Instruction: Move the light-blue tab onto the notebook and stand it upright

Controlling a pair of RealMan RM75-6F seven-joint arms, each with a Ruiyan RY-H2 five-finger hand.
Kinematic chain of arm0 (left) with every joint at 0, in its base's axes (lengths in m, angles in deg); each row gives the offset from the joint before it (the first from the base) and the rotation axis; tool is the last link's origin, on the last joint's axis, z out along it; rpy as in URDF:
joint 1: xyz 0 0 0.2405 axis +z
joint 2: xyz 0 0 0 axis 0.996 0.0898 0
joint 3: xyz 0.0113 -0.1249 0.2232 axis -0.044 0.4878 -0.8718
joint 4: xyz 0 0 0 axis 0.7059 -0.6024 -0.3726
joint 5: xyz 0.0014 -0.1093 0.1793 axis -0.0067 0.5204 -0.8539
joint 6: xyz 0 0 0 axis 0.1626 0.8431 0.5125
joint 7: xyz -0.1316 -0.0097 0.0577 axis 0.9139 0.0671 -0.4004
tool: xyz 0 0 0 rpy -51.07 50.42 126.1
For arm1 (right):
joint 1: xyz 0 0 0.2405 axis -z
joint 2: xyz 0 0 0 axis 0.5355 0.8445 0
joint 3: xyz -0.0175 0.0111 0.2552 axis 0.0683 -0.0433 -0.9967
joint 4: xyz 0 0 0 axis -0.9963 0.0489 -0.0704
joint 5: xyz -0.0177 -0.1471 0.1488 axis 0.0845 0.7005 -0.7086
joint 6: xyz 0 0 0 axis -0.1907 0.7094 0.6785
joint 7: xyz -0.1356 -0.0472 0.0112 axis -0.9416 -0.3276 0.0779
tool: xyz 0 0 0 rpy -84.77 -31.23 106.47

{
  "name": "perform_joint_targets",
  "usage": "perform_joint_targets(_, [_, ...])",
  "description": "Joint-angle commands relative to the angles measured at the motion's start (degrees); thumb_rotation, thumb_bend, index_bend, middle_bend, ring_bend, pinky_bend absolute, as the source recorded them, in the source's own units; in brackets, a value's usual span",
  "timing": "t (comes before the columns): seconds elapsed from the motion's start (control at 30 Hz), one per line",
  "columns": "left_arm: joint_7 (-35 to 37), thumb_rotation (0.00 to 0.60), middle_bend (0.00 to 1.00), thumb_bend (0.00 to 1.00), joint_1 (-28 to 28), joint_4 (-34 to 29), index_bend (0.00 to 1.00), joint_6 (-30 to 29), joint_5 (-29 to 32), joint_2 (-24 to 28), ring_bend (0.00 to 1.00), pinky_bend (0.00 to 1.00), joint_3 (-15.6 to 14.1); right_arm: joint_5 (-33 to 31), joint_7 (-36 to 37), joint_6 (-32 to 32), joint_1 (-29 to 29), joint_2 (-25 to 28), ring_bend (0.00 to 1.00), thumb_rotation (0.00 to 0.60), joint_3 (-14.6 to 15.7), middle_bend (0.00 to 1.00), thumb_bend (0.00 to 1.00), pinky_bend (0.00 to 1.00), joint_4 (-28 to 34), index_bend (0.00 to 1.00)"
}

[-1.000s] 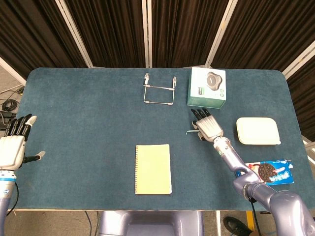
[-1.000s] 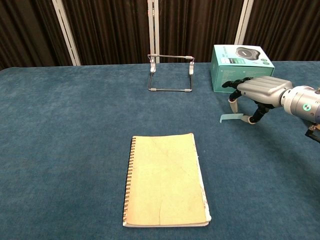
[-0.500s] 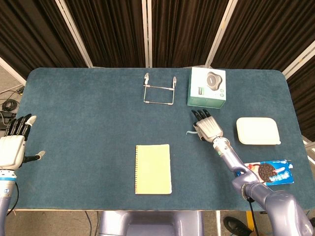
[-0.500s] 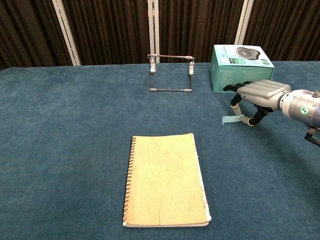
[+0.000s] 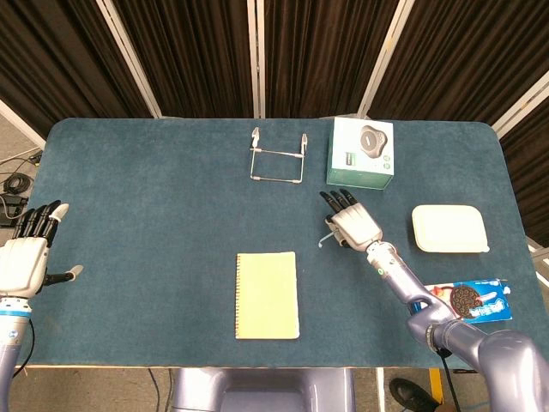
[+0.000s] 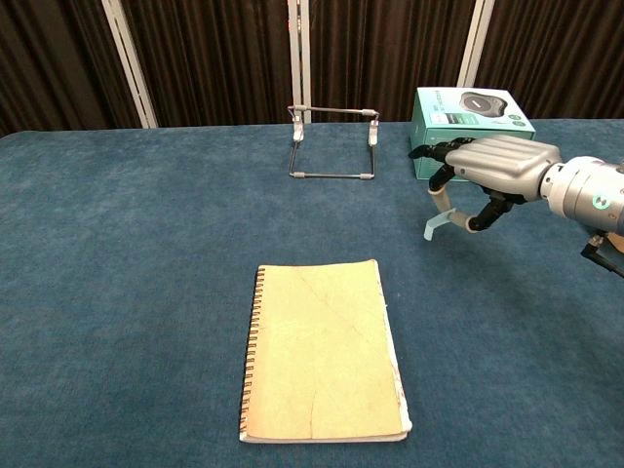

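My right hand (image 6: 492, 174) (image 5: 350, 221) pinches the small light-blue tab (image 6: 438, 221) (image 5: 324, 237) and holds it just above the blue table, right of centre. The tab hangs tilted from the fingertips. The yellow spiral notebook (image 6: 324, 352) (image 5: 267, 294) lies flat near the front, to the left of that hand and closer to me. My left hand (image 5: 24, 255) hovers at the table's far left edge, fingers spread, holding nothing; only the head view shows it.
A wire stand (image 6: 332, 144) (image 5: 277, 154) is at the back centre. A teal box (image 6: 469, 127) (image 5: 362, 153) sits just behind my right hand. A white dish (image 5: 449, 228) and a cookie packet (image 5: 472, 300) lie at the right.
My right hand has lifted the tab off the table and moved it left, toward the notebook. The left hand has barely shifted.
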Motion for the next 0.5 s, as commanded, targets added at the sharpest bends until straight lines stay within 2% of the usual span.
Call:
perform_joint_targets(0.03, [0.8,0.6,0.0,0.0,0.0,-0.2,0.0,0.1,-0.4,0.3,0.0,0.0,-0.1,1.6,-9.3,-1.5,-1.2,7.4,0.0,0.6,-0.6,0.0,0.49,0.0,15.0,0.67])
perform_joint_targets(0.23, [2.4,0.6,0.0,0.0,0.0,-0.6,0.0,0.5,-1.1,1.1,0.0,0.0,-0.5,-0.8,-23.3,3.6,-3.4,11.5,0.0,0.6,-1.2,0.0,0.5,0.0,29.9,0.67])
perform_joint_targets(0.37, [3.3,0.6,0.0,0.0,0.1,-0.9,0.0,0.5,-1.7,1.5,0.0,0.0,-0.7,-2.9,-31.4,6.5,-4.8,11.2,0.0,0.6,-1.1,0.0,0.5,0.0,33.9,0.67])
perform_joint_targets(0.5, [4.1,0.6,0.0,0.0,0.1,-1.1,0.0,0.6,-2.0,1.9,0.0,0.0,-0.9,-4.7,-39.7,8.1,-6.0,9.9,0.0,0.6,-0.6,0.0,0.5,0.0,35.0,0.67])
